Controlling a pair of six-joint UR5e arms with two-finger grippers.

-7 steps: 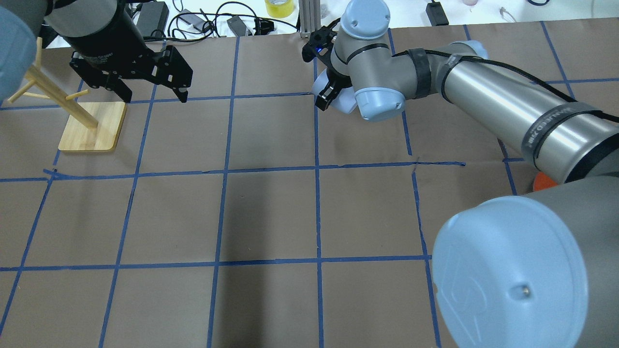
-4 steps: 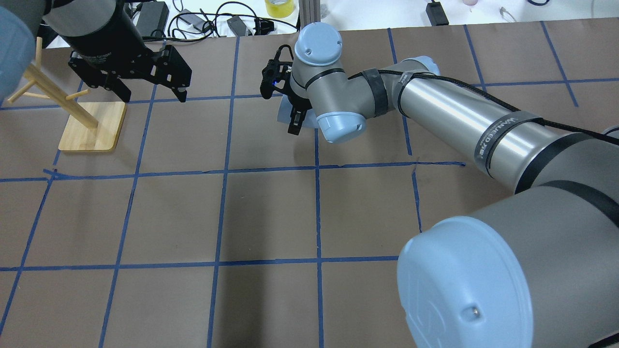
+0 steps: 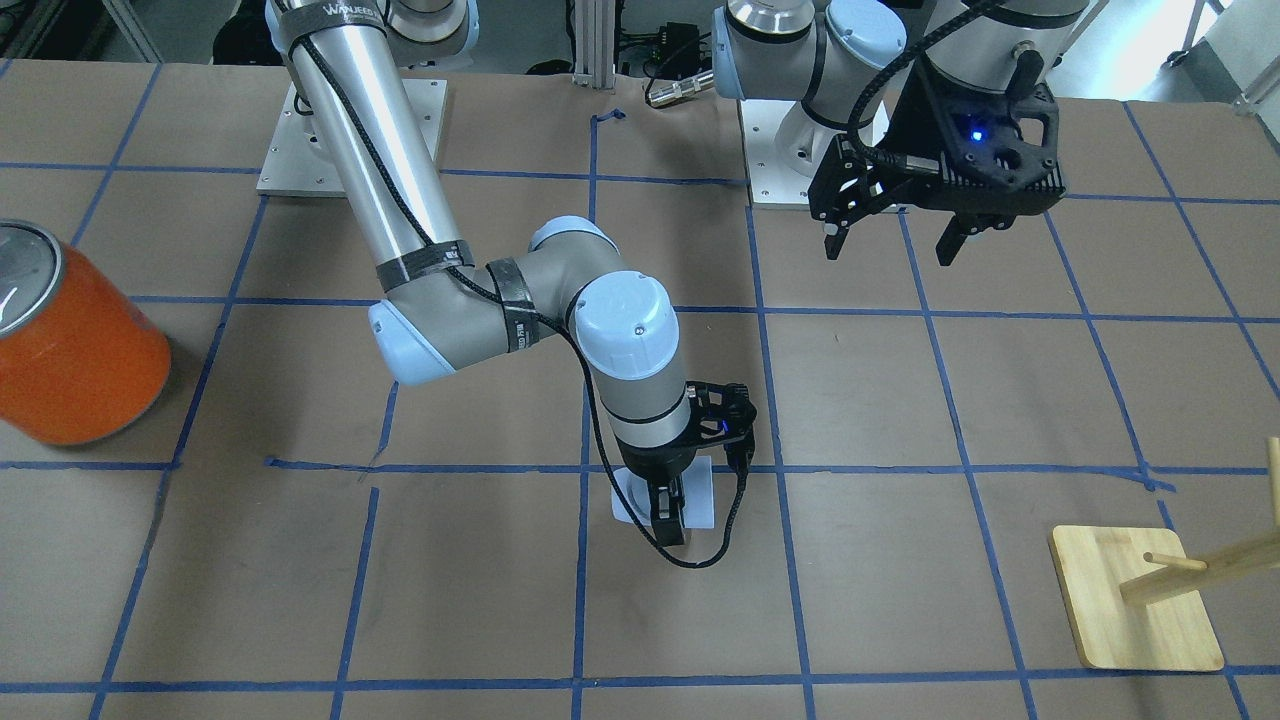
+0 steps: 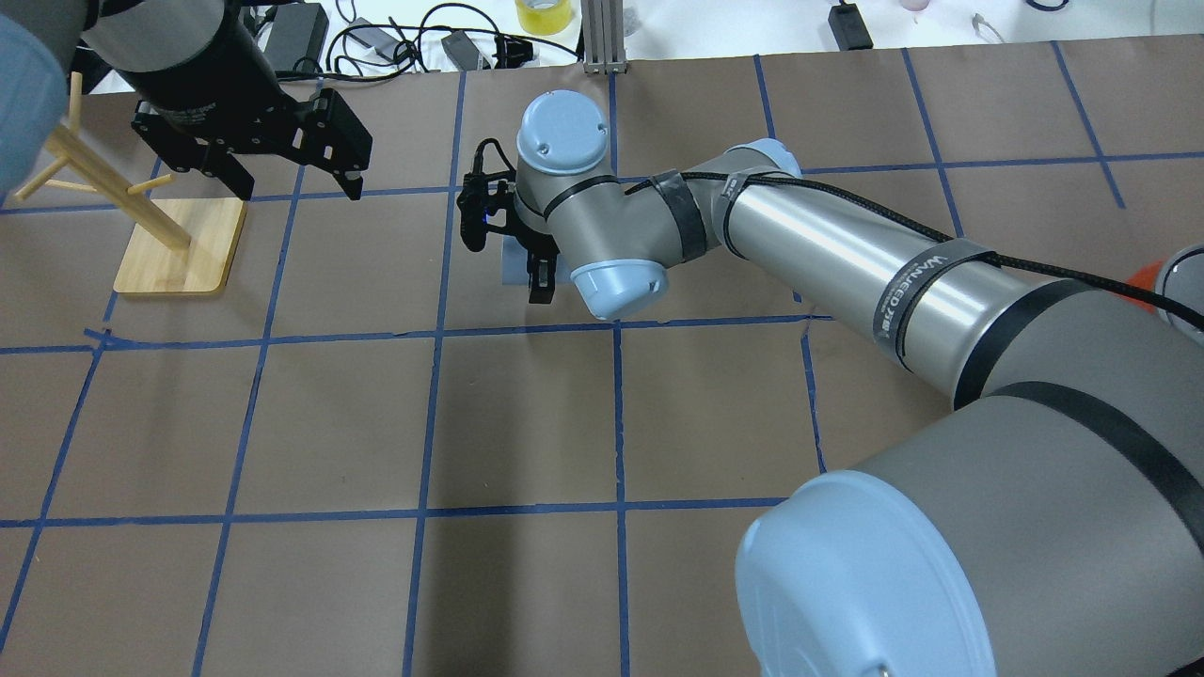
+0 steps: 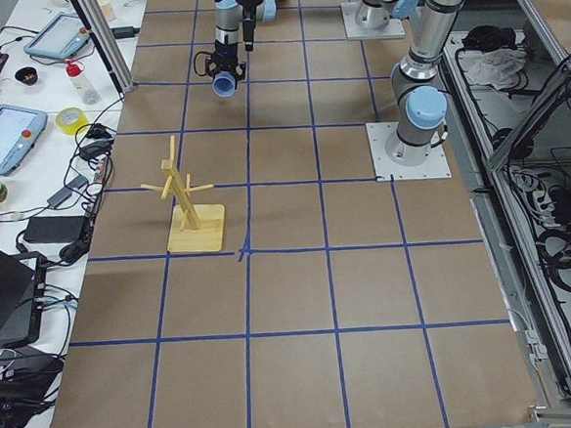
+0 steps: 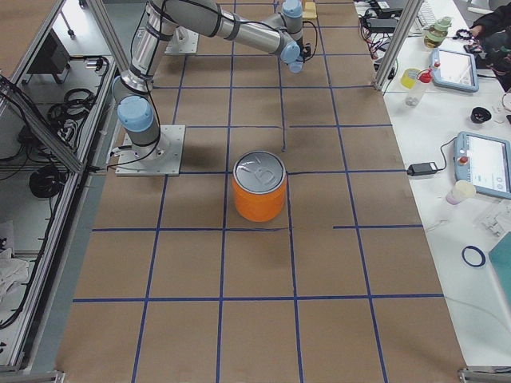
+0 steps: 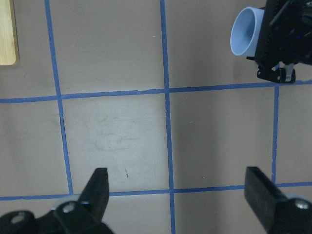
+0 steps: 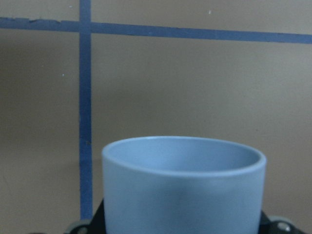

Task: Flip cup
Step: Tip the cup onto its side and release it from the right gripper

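The right fingers (image 3: 668, 515) are pinching the pale blue cup (image 3: 702, 488) and are holding it on its side, with its mouth facing toward the wooden rack (image 3: 1135, 600). The cup is staying well apart from this rack, low over the brown counter (image 3: 900, 400); I cannot tell if it is touching. The left fingers (image 7: 99, 190) are spread wide, gripping nothing, and are hanging above the counter near the rack.

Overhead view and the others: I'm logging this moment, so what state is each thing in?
right tool, shut on the cup
cup, held tilted, mouth facing toward the peg stand
left tool, open, empty
orange can, upright, silver top up
wooden peg stand, upright, pegs bare
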